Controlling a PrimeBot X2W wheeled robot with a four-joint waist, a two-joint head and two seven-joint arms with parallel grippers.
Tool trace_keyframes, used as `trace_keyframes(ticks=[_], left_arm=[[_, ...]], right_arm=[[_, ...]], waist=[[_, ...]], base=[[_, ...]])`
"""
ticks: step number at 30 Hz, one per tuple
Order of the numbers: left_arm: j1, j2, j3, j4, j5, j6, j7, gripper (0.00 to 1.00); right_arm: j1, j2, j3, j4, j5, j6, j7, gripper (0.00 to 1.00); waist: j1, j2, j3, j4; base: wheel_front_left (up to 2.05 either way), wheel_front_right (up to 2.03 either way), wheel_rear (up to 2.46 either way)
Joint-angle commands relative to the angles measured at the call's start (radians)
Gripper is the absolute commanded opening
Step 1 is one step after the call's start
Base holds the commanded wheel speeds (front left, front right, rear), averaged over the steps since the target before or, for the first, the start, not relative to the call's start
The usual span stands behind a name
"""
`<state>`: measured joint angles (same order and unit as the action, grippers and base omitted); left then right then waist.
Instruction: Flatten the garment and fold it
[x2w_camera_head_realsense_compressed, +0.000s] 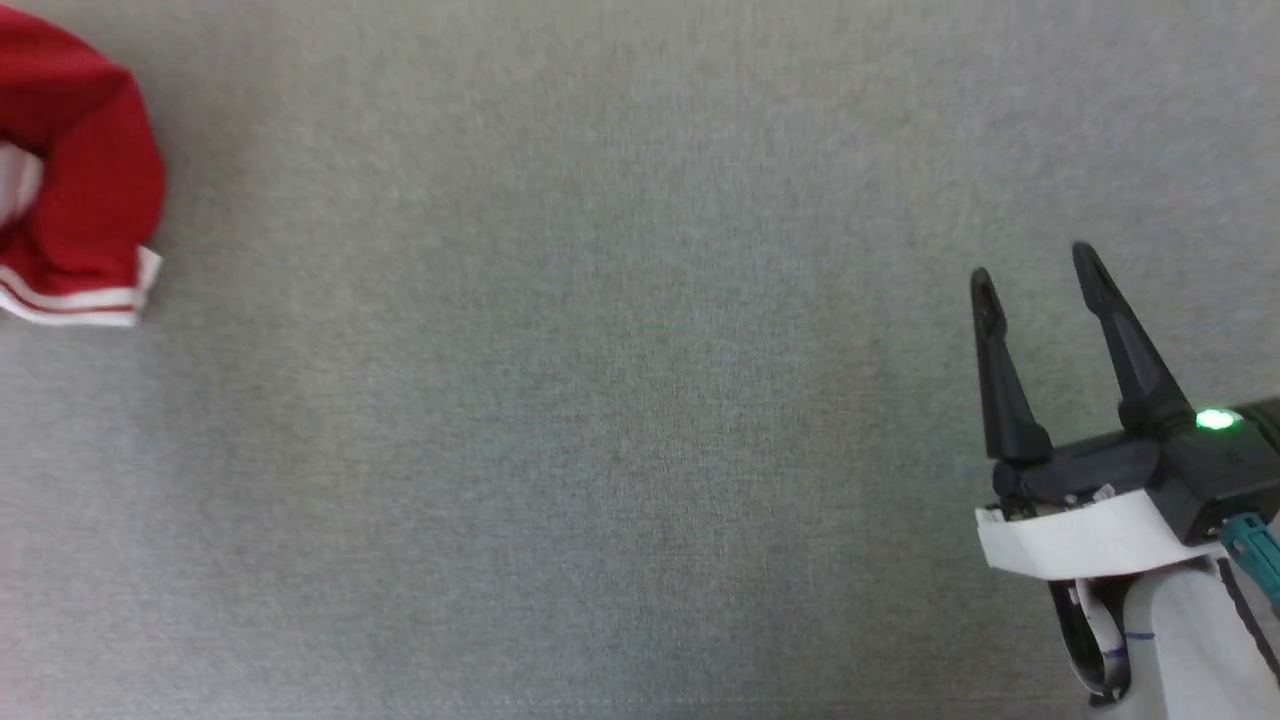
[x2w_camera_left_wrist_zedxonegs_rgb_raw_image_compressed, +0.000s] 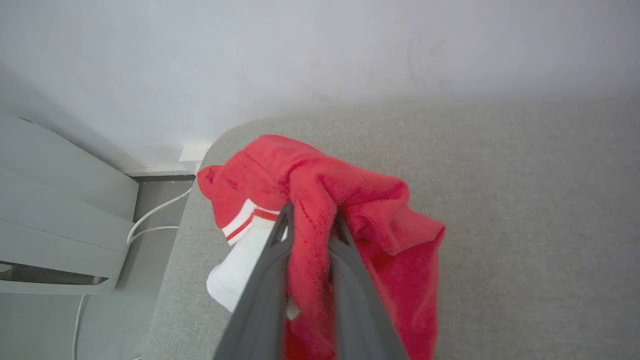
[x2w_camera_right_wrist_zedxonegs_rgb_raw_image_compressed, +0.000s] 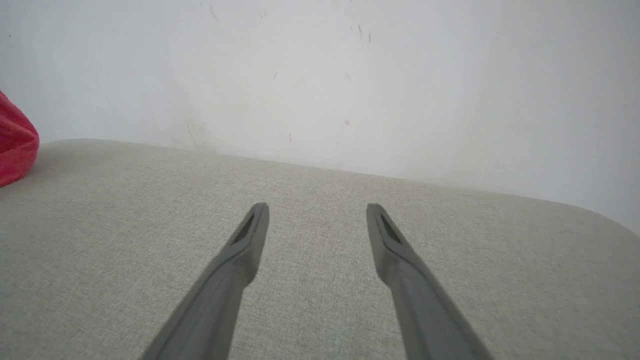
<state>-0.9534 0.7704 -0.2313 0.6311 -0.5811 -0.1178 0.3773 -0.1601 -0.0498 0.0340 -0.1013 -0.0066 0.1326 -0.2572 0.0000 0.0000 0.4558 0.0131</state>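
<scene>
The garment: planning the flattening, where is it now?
The garment is bunched near the table's left corner, at the head view's left edge, pinched in the left gripper, far from the right gripper.

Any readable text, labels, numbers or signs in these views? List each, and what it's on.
None readable.
garment: bunched, no lettering on the folds that show, just red cloth and striped trim.
right gripper: green light at its base, no label.
blue mark on the pale forearm: too small to read.
</scene>
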Motion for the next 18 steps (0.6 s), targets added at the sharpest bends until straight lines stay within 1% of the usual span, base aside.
trace_keyframes(ticks=[1,4,8,11,13,15,17,18], left_arm=[[-0.033,-0.032,0.012,-0.008,0.003,0.02,-0.065,0.0],[-0.064,-0.09,0.026,-0.031,-0.018,0.021,-0.147,0.0],[-0.076,-0.14,-0.005,-0.102,-0.008,0.011,-0.224,0.0],[-0.071,-0.176,-0.043,-0.175,0.01,0.008,-0.251,0.0],[-0.063,-0.212,-0.068,-0.227,0.009,0.006,-0.255,0.0],[-0.056,-0.252,-0.092,-0.279,0.009,0.009,-0.261,0.0],[-0.052,-0.302,-0.111,-0.329,0.005,0.021,-0.274,0.0],[-0.052,-0.302,-0.111,-0.329,0.005,0.021,-0.274,0.0]], right_arm=[[0.018,0.0,-0.018,0.014,-0.004,-0.002,-0.005,1.0],[0.032,0.0,-0.044,0.03,-0.009,-0.002,-0.005,1.0],[0.052,0.0,-0.049,0.039,0.007,-0.002,-0.005,1.0],[0.071,0.0,-0.054,0.05,0.013,-0.002,-0.005,1.0],[0.079,0.0,-0.054,0.053,0.019,-0.002,-0.005,1.0],[0.085,0.0,-0.056,0.053,0.023,-0.002,-0.005,1.0],[0.09,0.0,-0.059,0.05,0.025,-0.002,-0.005,1.0],[0.09,0.0,-0.059,0.05,0.025,-0.002,-0.005,1.0]], waist=[[0.0,0.0,-0.119,-0.005],[0.0,0.0,-0.177,-0.017],[0.0,0.0,-0.239,-0.05],[0.0,0.0,-0.273,-0.08],[0.0,0.0,-0.288,-0.104],[0.0,0.0,-0.299,-0.127],[0.0,0.0,-0.304,-0.151],[0.0,0.0,-0.304,-0.151]], base=[[0.0,0.0,0.0],[0.0,0.0,0.0],[0.0,0.0,0.0],[0.0,0.0,0.0],[0.0,0.0,0.0],[0.0,0.0,0.0],[0.0,0.0,0.0],[0.0,0.0,0.0]])
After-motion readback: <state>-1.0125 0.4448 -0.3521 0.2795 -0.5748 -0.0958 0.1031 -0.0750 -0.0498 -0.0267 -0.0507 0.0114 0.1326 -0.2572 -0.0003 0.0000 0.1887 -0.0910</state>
